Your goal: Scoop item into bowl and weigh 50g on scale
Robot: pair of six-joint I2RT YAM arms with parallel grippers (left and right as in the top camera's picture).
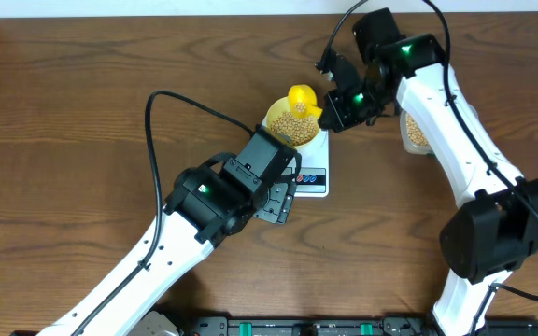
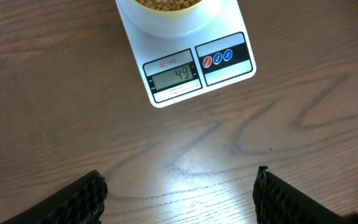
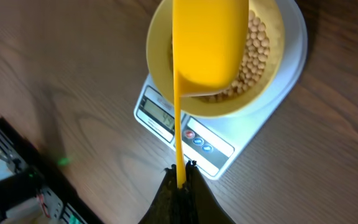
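Note:
The pale yellow-green bowl (image 1: 282,131) stands on the white scale (image 1: 312,177) and holds beans (image 3: 258,53). The scale's display (image 2: 175,76) reads 49. My right gripper (image 3: 181,173) is shut on the handle of the yellow scoop (image 3: 209,43), whose cup hangs tilted over the bowl (image 3: 272,93); it also shows overhead (image 1: 303,98). My left gripper (image 2: 180,193) is open and empty, over bare table just in front of the scale (image 2: 229,68). In the overhead view the left gripper (image 1: 278,201) sits at the scale's near-left corner.
A clear plastic tub (image 1: 416,133) with more beans stands to the right of the scale, partly hidden by the right arm. A black rail (image 1: 306,327) runs along the table's front edge.

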